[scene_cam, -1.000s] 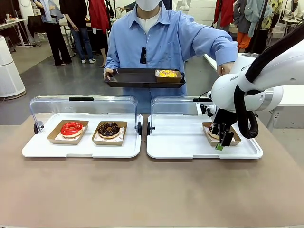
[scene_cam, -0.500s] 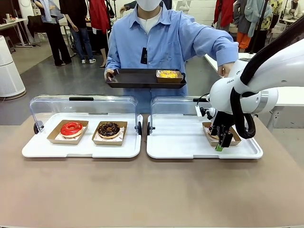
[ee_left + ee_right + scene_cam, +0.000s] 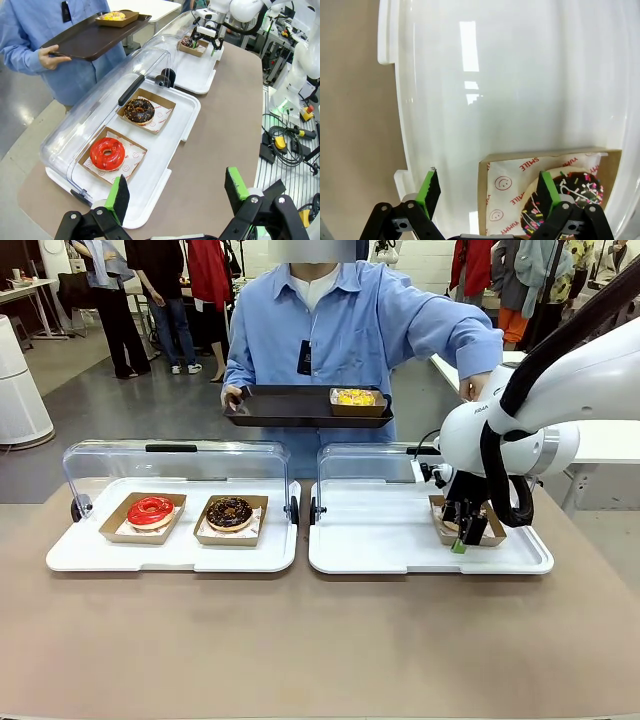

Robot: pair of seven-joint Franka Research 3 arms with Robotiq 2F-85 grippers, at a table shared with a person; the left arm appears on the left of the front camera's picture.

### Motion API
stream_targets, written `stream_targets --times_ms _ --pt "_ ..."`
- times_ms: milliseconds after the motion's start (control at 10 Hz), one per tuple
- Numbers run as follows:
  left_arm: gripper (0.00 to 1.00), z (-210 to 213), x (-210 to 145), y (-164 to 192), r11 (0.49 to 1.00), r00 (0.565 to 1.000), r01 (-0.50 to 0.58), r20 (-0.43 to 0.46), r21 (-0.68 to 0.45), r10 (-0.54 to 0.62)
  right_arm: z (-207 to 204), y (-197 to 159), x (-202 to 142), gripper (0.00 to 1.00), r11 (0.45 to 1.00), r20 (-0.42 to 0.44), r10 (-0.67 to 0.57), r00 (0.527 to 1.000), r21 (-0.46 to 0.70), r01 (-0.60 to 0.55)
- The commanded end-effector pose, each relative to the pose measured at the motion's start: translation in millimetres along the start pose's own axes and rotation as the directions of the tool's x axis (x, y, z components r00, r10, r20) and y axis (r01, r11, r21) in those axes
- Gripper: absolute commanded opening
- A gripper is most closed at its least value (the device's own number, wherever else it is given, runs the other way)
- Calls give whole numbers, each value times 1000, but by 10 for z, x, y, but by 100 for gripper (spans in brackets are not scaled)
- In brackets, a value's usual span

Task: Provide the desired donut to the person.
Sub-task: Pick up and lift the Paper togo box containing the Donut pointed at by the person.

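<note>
A chocolate-iced donut with coloured sprinkles [image 3: 565,200] sits in its brown cardboard holder [image 3: 505,200] at the right end of the right-hand white plastic tray [image 3: 370,550], not yet picked up. The right gripper [image 3: 487,190] hangs just above it, jaws spread wide and empty, one green pad over the donut and the other over bare tray beside the holder. The right arm [image 3: 510,430] reaches in from the side, wrist bent so the fingers point down. Across the table the person in a light blue shirt [image 3: 340,320] holds out a dark brown serving tray [image 3: 290,418] already carrying a yellow-topped donut [image 3: 352,397]. By the look of it, grasp, lift and handover all remain. The left gripper [image 3: 177,187] hovers open and empty near the left white tray [image 3: 150,195], which holds a red-glazed donut [image 3: 106,152] and a crumb-topped chocolate donut [image 3: 139,110]
</note>
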State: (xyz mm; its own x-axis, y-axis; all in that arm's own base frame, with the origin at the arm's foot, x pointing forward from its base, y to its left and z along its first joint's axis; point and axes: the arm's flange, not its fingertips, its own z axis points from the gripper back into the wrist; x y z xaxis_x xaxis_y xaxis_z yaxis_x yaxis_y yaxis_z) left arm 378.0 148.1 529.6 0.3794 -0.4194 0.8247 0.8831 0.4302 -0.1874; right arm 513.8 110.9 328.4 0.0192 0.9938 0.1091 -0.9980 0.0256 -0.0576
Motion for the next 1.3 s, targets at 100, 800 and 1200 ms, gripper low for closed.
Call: stream_targets --times_ms 100,800,1200 --pt "100 10 6 2 1000 1000 8 22 -3 -8 -74 -93 -5 100 1000 9 23 1000 -3 -23" --pt "100 10 6 2 1000 1000 8 22 -3 -8 -129 -85 69 100 1000 5 -13 1000 -8 13" --pt "100 10 6 2 1000 1000 8 22 -3 -8 -180 -99 53 42 998 -15 -56 998 -4 56"
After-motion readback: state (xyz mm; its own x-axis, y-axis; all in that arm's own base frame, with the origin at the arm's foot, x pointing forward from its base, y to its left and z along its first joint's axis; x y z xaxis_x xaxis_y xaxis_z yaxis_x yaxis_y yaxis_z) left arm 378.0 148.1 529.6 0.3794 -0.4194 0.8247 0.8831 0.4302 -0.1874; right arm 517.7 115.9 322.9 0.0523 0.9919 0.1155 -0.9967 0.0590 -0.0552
